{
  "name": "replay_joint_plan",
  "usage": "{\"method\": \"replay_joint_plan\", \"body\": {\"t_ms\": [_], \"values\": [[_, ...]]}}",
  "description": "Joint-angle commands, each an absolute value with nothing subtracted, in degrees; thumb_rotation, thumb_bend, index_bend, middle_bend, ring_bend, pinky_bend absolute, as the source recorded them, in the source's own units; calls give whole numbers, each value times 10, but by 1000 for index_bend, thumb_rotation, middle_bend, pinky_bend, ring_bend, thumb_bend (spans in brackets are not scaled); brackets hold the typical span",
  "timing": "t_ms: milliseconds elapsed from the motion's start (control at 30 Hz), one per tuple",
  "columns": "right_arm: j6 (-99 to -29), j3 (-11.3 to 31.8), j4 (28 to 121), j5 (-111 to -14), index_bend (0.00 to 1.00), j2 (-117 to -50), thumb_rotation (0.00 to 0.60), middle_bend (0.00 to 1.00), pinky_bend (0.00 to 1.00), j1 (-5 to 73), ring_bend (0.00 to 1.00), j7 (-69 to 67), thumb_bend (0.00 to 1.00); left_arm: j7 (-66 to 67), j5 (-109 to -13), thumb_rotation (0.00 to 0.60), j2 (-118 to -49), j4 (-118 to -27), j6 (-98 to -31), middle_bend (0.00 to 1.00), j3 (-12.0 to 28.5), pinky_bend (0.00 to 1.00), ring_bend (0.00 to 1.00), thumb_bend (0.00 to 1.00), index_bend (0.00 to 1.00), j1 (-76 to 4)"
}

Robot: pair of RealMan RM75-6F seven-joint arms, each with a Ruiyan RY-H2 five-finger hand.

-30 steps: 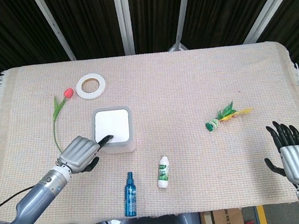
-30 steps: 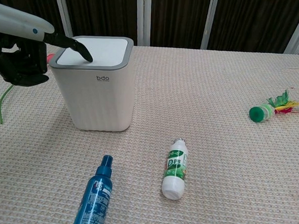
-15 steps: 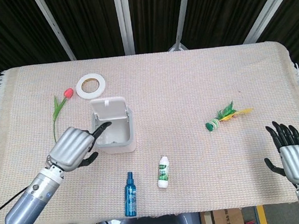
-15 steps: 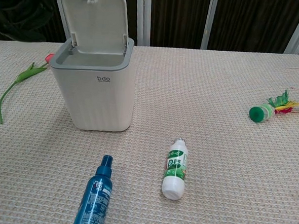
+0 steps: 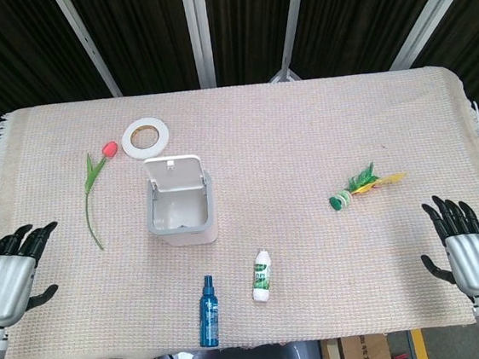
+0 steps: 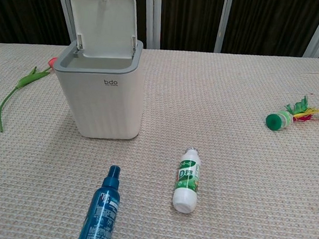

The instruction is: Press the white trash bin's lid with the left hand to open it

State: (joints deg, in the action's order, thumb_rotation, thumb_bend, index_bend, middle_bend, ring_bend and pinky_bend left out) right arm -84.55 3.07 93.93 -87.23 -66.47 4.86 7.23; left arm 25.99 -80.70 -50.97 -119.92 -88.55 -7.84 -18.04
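Left hand point(image 5: 5, 277) is held at the worktop's point(image 5: 305, 147) near left edge, fingers spread apart, nothing gripped, well apart from the bin point(image 5: 182, 209). Right hand point(image 5: 468, 250) is likewise spread and empty at the near right edge. The bin is seen left of centre, its lid point(image 6: 103, 21) raised upright.

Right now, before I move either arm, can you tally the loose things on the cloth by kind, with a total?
Bins: 1, the white plastic trash bin with its lid up
Bottles: 2, the blue spray bottle and the white bottle with a green label, both lying down
Tape rolls: 1, the white tape roll
Flowers: 1, the red tulip on a green stem
Feather toys: 1, the green and yellow shuttlecock
Total: 6
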Motion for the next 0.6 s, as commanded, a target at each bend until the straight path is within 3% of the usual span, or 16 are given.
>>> {"method": "replay_joint_plan", "body": {"t_ms": [33,167,367,600], "values": [[-848,29,939,-877,101,-664,600,19,0,48,5,73,268,190,-820,600,-524,-1157,-898,134,-93,154,80,171,130,-146],[-854,26,938,-889,101,-660,600,19,0,47,2,69,268,131,-835,600,-548,-1105,-930,90,-95,127,2,171,104,-108],[-858,25,936,-894,101,-654,600,19,0,46,2,56,268,93,-837,600,-580,-1050,-931,30,-95,70,0,148,82,-81],[-856,24,938,-895,101,-653,600,19,0,47,2,56,268,67,-858,600,-578,-1031,-943,26,-84,59,0,149,75,-69]]}}
